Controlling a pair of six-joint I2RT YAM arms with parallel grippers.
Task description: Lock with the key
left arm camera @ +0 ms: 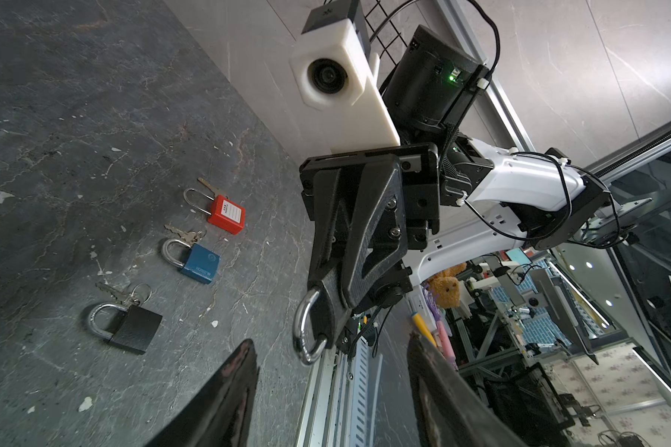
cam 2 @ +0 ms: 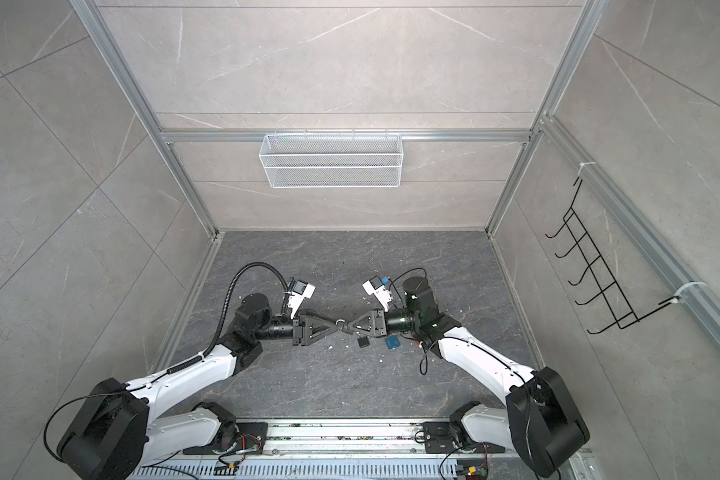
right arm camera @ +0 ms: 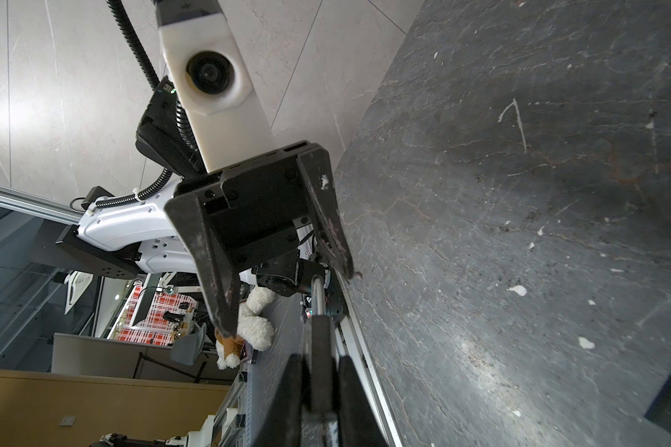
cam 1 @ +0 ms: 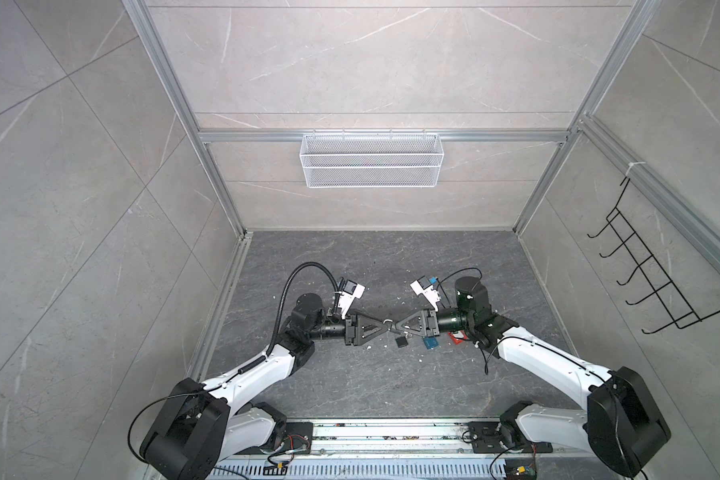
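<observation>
Dark stone table [cam 1: 350, 266]: right tool [left arm camera: 328, 309] clamps a padlock [left arm camera: 296, 333], body hidden; left tool [right arm camera: 287, 300] gapes wide.

left gripper [cam 2: 336, 325] facing right gripper [cam 2: 348, 328], held padlock [cam 2: 340, 321] between, black padlock [cam 2: 363, 342], blue padlock [cam 2: 392, 342]

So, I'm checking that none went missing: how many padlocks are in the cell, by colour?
Red padlock: 1
Blue padlock: 1
Black padlock: 1
Dark padlock, held in the right pincer: 1
Total: 4
</observation>
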